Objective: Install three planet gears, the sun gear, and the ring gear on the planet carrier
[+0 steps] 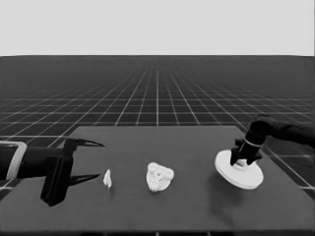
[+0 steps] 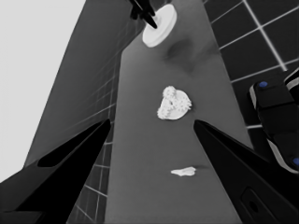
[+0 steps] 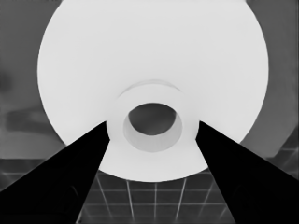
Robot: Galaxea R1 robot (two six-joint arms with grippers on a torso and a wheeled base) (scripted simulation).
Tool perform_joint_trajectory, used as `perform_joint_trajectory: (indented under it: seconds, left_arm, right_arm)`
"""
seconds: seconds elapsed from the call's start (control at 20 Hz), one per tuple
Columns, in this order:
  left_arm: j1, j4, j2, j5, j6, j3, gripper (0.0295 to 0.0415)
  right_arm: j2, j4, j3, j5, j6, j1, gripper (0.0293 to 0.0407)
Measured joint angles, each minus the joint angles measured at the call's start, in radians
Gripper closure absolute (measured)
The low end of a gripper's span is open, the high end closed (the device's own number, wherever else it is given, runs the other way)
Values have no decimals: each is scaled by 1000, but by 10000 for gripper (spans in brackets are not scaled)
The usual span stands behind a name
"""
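Table (image 1: 197,206) dark; gridded floor (image 1: 157,93) beyond

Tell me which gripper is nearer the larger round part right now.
Right. The right gripper sits on the larger round part, fingers either side of its raised hub, at the table's right end. The left gripper waits at the left end.

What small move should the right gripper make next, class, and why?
Probably carry the larger round part left, over the gears on the smaller round part. The right gripper is shut on its raised hub, the part looks tilted off the table, and the gears look seated. The left gripper waits open.
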Motion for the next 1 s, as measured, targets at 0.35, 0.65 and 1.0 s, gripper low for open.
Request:
perform_joint_trajectory:
  seconds: [0.35,0.65,1.0]
  left_arm:
    - [0,0,0,0,0,0,326]
    - [0,0,0,0,0,0,326]
    - [0,0,0,0,0,0,326]
  right_arm:
    - [811,-67,-140,-66,674,-29,351]
    - [914,-105,-307,-50,609,-68,351]
    - [927,-157,-348,-31,585,-126,351]
